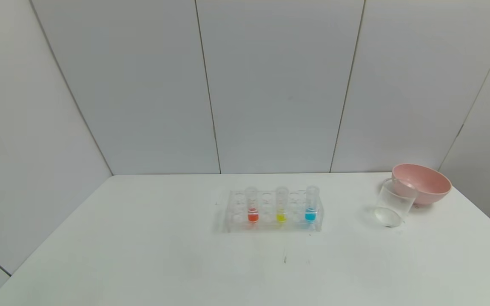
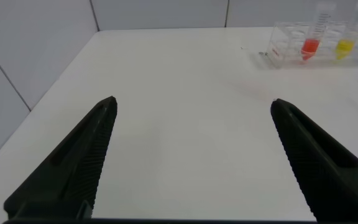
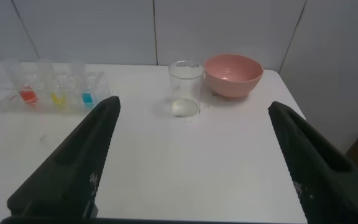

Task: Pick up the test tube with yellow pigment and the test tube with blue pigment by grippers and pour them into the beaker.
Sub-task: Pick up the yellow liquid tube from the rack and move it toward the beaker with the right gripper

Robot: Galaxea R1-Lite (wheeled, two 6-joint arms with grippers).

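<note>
The test tube with yellow pigment (image 1: 281,205) and the test tube with blue pigment (image 1: 311,204) stand upright in a clear rack (image 1: 236,210) at the table's middle, beside a tube of orange-red liquid (image 1: 252,205). The clear beaker (image 1: 394,203) stands empty to the right. Neither gripper shows in the head view. My left gripper (image 2: 192,102) is open and empty over bare table, the rack (image 2: 284,46) far off. My right gripper (image 3: 191,106) is open and empty, well short of the beaker (image 3: 185,87); the yellow tube (image 3: 57,93) and blue tube (image 3: 87,93) show beyond it.
A pink bowl (image 1: 420,183) sits just behind the beaker, touching or nearly so, near the table's right edge. It also shows in the right wrist view (image 3: 233,74). White wall panels close the back. A small dark mark (image 1: 285,259) lies in front of the rack.
</note>
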